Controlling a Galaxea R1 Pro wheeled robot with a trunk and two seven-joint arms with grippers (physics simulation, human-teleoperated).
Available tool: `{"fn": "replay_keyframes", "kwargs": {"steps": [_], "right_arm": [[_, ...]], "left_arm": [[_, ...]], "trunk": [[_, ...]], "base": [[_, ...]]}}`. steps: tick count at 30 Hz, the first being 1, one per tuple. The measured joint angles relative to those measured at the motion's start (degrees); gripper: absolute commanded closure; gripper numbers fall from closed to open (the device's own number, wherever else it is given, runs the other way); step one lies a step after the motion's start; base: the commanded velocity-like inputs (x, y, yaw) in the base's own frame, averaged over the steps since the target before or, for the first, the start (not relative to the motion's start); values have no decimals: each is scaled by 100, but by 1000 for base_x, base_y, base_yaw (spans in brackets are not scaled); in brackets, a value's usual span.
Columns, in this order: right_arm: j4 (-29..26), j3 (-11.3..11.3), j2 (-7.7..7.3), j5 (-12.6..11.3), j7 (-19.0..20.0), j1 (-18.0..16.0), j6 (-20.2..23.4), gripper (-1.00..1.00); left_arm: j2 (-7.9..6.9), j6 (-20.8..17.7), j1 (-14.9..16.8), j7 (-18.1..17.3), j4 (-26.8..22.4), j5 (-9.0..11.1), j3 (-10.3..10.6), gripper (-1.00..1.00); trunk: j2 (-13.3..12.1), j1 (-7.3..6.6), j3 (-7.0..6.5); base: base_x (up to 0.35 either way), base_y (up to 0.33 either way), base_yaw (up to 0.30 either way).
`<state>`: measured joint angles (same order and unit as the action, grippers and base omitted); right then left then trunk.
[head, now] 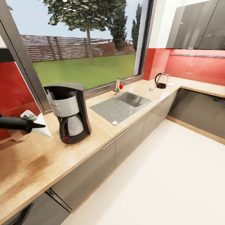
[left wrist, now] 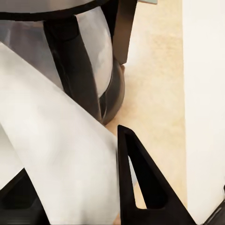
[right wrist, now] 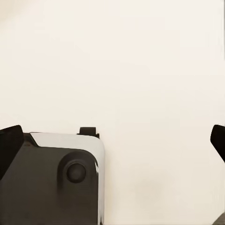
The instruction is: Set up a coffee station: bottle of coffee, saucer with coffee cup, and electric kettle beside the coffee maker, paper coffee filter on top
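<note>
Your left gripper (head: 40,125) grips the white paper cone filter (head: 43,128) just beside the black, silver-fronted coffee maker (head: 69,111) on the beige speckled countertop (head: 103,125), your left wrist view catching its glass carafe (left wrist: 93,61) close, while your right fingertips (right wrist: 10,145) stand wide over pale floor.

Red backsplash (head: 193,67), big garden window (head: 84,43), pale floor (head: 175,181) — grey cabinet fronts (head: 128,140)

Home kitchen: sink (head: 122,106), countertop (head: 47,156)
</note>
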<state>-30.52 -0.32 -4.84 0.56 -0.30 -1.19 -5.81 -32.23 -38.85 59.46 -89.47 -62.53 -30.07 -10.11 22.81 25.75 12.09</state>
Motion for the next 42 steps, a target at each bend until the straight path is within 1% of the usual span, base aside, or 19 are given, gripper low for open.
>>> {"fn": "replay_keyframes", "kwargs": {"steps": [5,13,16,24,25,27,28,30,32,33,36,37,39,41,42], "right_arm": [[2,0,0,0,-1,-1,-1,-100],[1,0,0,0,-1,-1,-1,-100],[1,0,0,0,-1,-1,-1,-100],[1,0,0,0,-1,-1,0,-100],[1,0,0,0,-1,-1,0,-100],[1,0,0,0,-1,-1,0,-100],[1,0,0,0,-1,-1,0,-100],[1,0,0,0,-1,-1,0,-100],[1,0,0,0,-1,-1,0,-100],[1,0,0,0,-1,-1,0,-100],[1,0,0,0,-1,-1,0,-100],[1,0,0,0,-1,-1,0,-100],[1,0,0,0,-1,-1,0,-100],[1,0,0,0,-1,-1,0,-100],[1,0,0,0,-1,-1,0,-100]], "left_arm": [[4,-1,28,0,-2,-28,-1,100],[-2,8,45,0,-9,-34,-1,100],[-26,8,107,0,-10,-34,4,100],[-62,17,158,0,-15,-44,4,100],[-60,17,160,0,-16,-66,4,100],[-54,9,184,0,-18,-249,0,100],[-38,1,277,0,-13,-424,2,100],[-7,-7,484,0,24,-666,5,100],[10,-16,705,0,55,-843,8,100],[14,-20,811,0,63,-900,11,100],[24,-29,1151,-1,74,-982,28,100],[27,-34,1279,-1,75,-993,66,100],[29,-42,1543,-1,82,-999,238,100],[30,-57,1769,-1,84,-996,465,100],[30,-65,1827,-1,85,-996,520,100]], "trunk": [[-1,2,0],[-1,4,0],[0,4,0],[0,0,0],[0,0,0],[0,0,0],[0,0,0],[0,0,0],[0,0,0],[0,0,0],[1,0,-1],[0,0,-1],[0,0,-1],[0,0,-1],[0,0,0]], "base": [[-177,31,-42],[-317,70,-5],[-303,56,0],[-56,9,0],[-3,0,0],[-1,0,0],[0,0,0],[0,0,0],[0,0,0],[0,0,0],[0,0,0],[0,0,0],[0,0,0],[0,0,0],[0,0,0]]}}
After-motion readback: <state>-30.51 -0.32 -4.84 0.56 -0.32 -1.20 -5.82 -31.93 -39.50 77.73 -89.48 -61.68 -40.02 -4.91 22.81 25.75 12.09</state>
